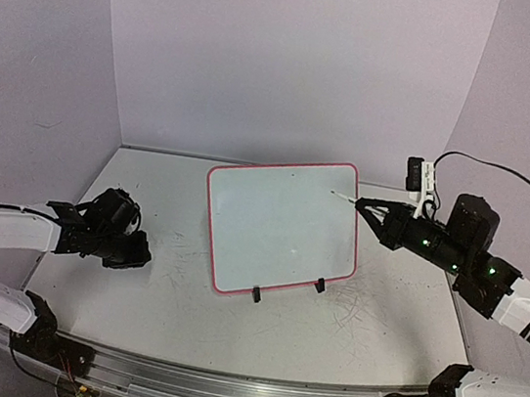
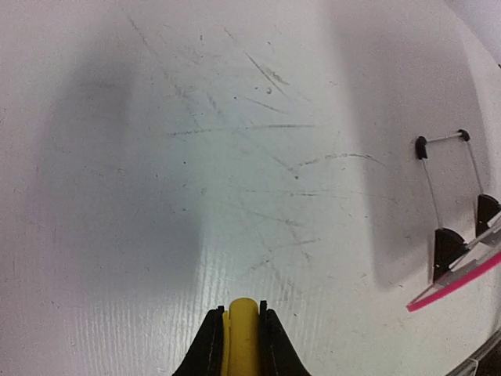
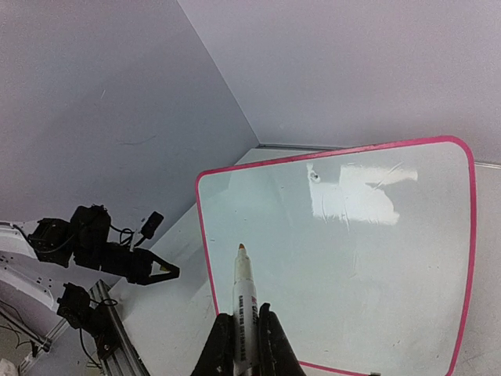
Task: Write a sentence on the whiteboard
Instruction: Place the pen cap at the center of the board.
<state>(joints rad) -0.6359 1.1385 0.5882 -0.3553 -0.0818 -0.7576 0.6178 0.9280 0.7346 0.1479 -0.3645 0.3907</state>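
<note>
Here, the pink-rimmed whiteboard (image 1: 280, 230) stands tilted on black clip feet (image 1: 256, 294) at the middle of the scratched table (image 1: 163, 293). The right gripper (image 3: 244, 329) pinches a marker (image 3: 244, 294), tip aimed at the board's upper right corner. Well to the left, the left gripper (image 2: 239, 315) is clamped on a yellow piece (image 2: 241, 341).

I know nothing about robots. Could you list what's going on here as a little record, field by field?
Board: whiteboard with a pink rim, propped at a tilt on two black feet, mid-table
Writing: none that I can make out
Right gripper: shut on a marker, uncapped tip aimed at the board's upper right area
Contact: cannot tell whether the tip touches
Left gripper: shut on a yellow piece, over the scratched table, apart from the board
</note>
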